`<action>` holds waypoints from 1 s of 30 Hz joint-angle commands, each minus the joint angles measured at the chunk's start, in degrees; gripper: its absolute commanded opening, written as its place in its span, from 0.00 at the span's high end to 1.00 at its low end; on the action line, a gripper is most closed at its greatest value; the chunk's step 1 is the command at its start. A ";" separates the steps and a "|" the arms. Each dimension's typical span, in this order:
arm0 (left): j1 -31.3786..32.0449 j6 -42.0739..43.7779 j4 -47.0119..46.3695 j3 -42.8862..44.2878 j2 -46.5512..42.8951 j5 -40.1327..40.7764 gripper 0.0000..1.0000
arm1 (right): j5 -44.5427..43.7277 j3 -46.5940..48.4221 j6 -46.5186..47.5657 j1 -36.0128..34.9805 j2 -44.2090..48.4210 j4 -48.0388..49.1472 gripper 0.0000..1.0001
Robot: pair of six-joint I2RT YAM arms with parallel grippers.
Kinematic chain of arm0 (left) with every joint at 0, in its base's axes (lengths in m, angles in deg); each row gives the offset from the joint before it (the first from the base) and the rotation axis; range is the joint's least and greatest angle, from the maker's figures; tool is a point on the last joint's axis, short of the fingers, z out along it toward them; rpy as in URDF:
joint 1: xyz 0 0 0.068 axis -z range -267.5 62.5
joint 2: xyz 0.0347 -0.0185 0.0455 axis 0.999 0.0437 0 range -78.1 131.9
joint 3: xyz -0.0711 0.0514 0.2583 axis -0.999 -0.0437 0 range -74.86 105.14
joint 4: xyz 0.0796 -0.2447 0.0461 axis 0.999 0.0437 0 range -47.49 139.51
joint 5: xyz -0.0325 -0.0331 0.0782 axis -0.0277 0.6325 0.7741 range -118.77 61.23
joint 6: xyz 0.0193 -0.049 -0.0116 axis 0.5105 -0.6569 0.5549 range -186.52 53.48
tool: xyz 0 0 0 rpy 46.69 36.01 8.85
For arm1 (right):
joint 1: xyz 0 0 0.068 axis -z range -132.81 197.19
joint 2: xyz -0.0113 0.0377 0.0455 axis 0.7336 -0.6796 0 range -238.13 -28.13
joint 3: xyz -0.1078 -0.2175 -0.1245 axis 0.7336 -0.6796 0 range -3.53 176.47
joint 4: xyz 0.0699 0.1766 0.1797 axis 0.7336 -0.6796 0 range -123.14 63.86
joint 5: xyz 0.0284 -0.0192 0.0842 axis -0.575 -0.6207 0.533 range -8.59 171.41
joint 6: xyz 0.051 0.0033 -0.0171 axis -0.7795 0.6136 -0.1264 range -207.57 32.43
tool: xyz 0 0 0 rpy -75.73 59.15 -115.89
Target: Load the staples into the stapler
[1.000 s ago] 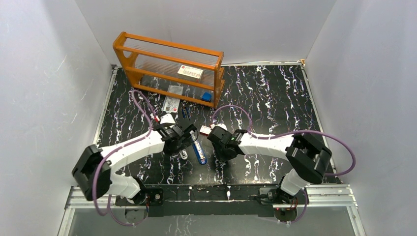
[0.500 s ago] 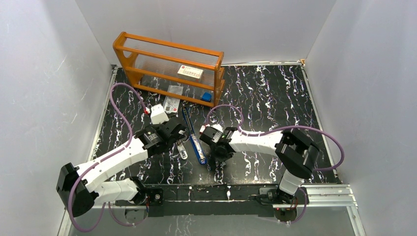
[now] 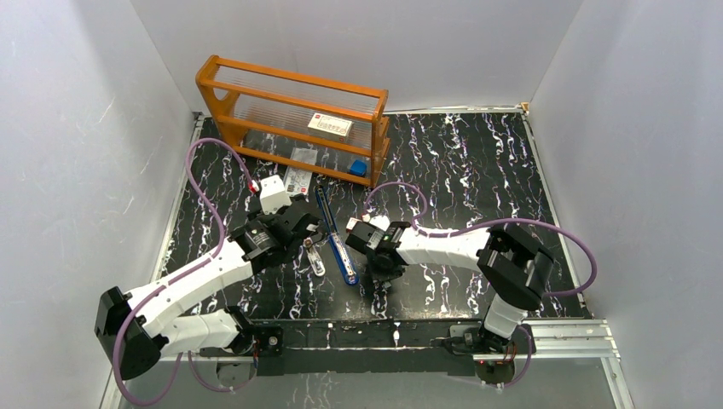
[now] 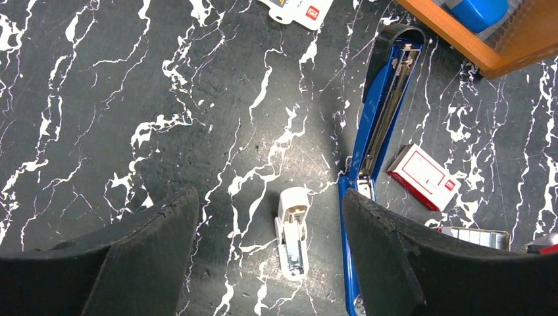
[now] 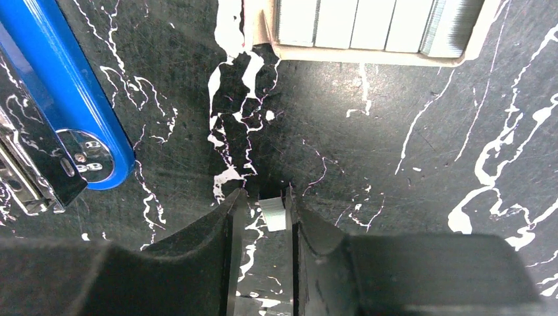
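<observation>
Between the right jaws, a staple strip (image 5: 275,214) sits not yet gripped, tray (image 5: 368,56) just ahead.

1. This is a robotics lab test cell: plain white walls (image 3: 85,128) box in the tabletop (image 3: 460,162) at 9, 12 and 3 o'clock
2. Two white-and-black robot arms, the left arm (image 3: 196,277) and the right arm (image 3: 452,245), are bolted to an aluminium rail (image 3: 580,336) at 6 o'clock, with purple cables (image 3: 205,196) looping off them
3. The black, marble-patterned tabletop carries staged props: an orange rack (image 3: 290,111) at 11 o'clock and a blue stapler (image 3: 337,243) near the centre
</observation>
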 commanded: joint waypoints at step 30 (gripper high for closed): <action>0.14 1.57 -0.80 -0.15 -1.08 1.66 0.21 | -1.14 -3.81 0.49 -0.19 4.20 0.07 0.67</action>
